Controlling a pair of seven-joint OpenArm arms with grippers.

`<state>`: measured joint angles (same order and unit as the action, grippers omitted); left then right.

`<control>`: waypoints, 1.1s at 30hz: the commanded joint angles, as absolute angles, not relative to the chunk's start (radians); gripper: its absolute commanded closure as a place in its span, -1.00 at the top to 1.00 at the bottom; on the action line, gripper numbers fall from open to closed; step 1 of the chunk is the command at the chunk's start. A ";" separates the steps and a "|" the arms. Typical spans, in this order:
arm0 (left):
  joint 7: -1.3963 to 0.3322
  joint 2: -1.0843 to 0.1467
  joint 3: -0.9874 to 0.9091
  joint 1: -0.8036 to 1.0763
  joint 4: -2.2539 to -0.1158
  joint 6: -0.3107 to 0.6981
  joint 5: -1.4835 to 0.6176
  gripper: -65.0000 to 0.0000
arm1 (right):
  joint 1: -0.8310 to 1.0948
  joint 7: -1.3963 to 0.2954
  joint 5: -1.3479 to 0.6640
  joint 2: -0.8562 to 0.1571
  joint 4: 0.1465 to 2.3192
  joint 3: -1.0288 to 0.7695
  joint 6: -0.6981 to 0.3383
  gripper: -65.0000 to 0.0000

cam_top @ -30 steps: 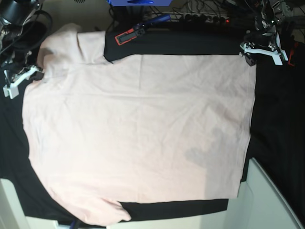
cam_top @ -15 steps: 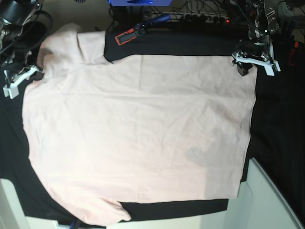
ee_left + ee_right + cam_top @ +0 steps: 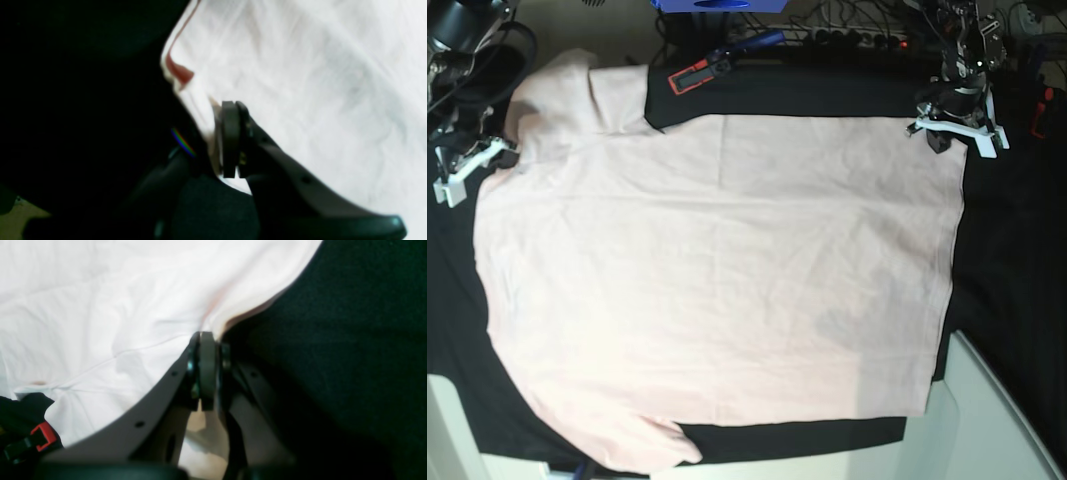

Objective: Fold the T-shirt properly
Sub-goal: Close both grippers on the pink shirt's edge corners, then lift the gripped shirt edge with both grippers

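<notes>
The pale pink T-shirt [image 3: 717, 270] lies spread flat, plain side up, on the big black cloth [image 3: 1017, 250]. At its far right corner my left gripper [image 3: 935, 135] sits on the hem. The left wrist view shows that gripper [image 3: 215, 143] closing, with the edge of the T-shirt [image 3: 300, 66] between the pads. Over at the far left, near a sleeve, my right gripper [image 3: 489, 152] holds the fabric. In the right wrist view it [image 3: 213, 366] is shut, and the T-shirt [image 3: 100, 306] puckers into the jaws.
A red and black tool [image 3: 697, 75] lies on the black cloth behind the shirt. A power strip [image 3: 857, 40] and cables run along the back. A white surface [image 3: 987, 430] sits at the front right. A red clip [image 3: 41, 436] shows beside the right arm.
My left gripper has shifted a little left onto the shirt's far right corner and is closing on the hem. The right gripper and the shirt have stayed where they were.
</notes>
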<state>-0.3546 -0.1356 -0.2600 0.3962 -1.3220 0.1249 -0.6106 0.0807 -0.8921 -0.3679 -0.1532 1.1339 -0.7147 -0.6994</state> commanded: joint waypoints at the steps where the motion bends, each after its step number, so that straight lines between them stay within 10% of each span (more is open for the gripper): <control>1: -0.401 -0.133 -0.257 0.406 -1.323 0.133 -0.616 -0.92 | 0.079 -0.911 -0.355 -0.157 1.138 -0.713 -0.698 -0.97; 4: -0.401 -0.133 -0.257 0.406 -1.323 0.133 -0.616 -1.00 | 0.081 -0.917 -0.355 -0.157 1.138 -0.713 -0.698 -0.84; 11: -0.401 -0.133 -0.257 0.406 -1.328 0.133 -0.616 -1.00 | 0.104 -0.978 -0.361 -0.156 1.136 -0.725 -0.698 0.29; 33: -0.401 -0.134 -0.257 0.398 -1.330 0.133 -0.616 -1.00 | 0.249 -0.986 -0.363 -0.154 0.978 -0.773 -0.698 -0.08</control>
<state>-0.3695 -0.1356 -0.2600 0.3958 -1.3247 0.1314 -0.6117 0.2016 -0.7990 -0.5915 -0.1604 1.0096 -0.7731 -0.7803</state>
